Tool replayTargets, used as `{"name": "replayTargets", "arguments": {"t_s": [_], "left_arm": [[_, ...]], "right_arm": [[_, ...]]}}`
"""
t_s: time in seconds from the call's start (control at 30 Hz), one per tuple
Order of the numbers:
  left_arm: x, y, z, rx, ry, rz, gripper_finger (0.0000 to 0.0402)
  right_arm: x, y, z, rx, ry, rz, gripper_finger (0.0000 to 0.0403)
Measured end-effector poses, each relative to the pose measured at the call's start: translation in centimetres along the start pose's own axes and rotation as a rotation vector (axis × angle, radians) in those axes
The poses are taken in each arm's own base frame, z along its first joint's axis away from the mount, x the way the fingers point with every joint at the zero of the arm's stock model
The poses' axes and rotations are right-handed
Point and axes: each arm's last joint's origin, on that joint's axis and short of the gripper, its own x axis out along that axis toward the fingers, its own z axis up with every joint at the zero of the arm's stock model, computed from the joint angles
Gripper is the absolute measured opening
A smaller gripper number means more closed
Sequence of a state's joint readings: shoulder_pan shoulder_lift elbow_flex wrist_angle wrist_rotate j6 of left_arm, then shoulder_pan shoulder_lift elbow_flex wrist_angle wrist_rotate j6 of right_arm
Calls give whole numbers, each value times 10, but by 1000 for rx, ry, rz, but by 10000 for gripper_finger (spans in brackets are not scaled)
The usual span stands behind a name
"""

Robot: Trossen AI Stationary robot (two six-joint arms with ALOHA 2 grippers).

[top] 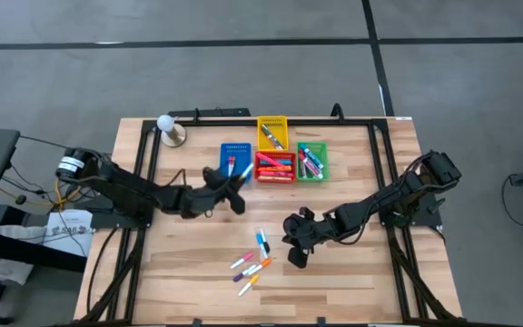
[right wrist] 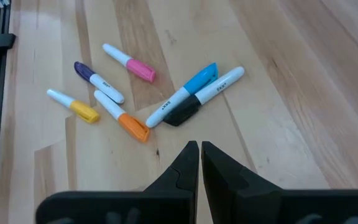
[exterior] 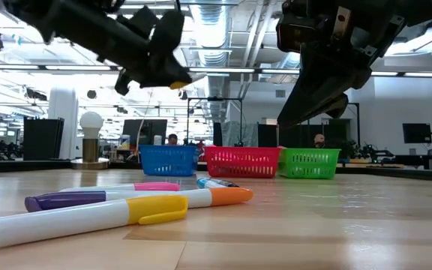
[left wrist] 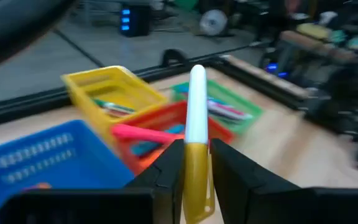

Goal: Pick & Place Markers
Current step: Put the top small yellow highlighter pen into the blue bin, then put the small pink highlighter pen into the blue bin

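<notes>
Markers (top: pixel 253 263) lie loose near the tabletop's front edge from above; the left gripper (top: pixel 234 174) hangs by the blue bin (top: pixel 235 160). Its wrist view shows a yellow marker (left wrist: pixel 196 149) pinched at the cap. The right gripper (right wrist: pixel 200 155), fingers together, hovers over six pens. They look light, stiff and slippery, so grab mid-barrel.

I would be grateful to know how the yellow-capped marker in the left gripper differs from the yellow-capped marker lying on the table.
The yellow-capped white marker in the left gripper sits between the fingers, raised above the table near the coloured plastic bins; the yellow-capped white marker on the table lies flat on the wood, untouched. The held one is alone; the table one lies among five loose markers. Both have white barrels and yellow caps.
</notes>
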State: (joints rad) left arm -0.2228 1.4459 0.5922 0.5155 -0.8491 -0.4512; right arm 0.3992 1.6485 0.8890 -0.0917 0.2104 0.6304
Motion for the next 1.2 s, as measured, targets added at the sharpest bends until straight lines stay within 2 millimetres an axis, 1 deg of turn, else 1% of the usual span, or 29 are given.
{"name": "replayTargets", "arguments": {"t_s": [0.17, 0.27, 0.47, 0.63, 0.77, 1.07, 1.2], "left_arm": [[19, 24, 2, 34, 35, 122, 70], [29, 38, 4, 19, 57, 177, 67], [46, 61, 11, -45, 97, 177, 76], [54, 74, 15, -122, 103, 203, 78], [56, 76, 15, -135, 117, 183, 89], [54, 71, 14, -157, 131, 145, 131], [51, 64, 11, -159, 175, 58, 141]], "right_arm": [[0, -1, 1, 41, -10, -10, 11], [0, -1, 1, 47, -18, -20, 11], [0, -1, 1, 48, -31, -37, 11], [0, -2, 2, 53, -36, -44, 11], [0, -2, 1, 53, -35, -43, 11], [0, -2, 1, 44, -34, -44, 11], [0, -2, 1, 44, -34, -44, 11]]}}
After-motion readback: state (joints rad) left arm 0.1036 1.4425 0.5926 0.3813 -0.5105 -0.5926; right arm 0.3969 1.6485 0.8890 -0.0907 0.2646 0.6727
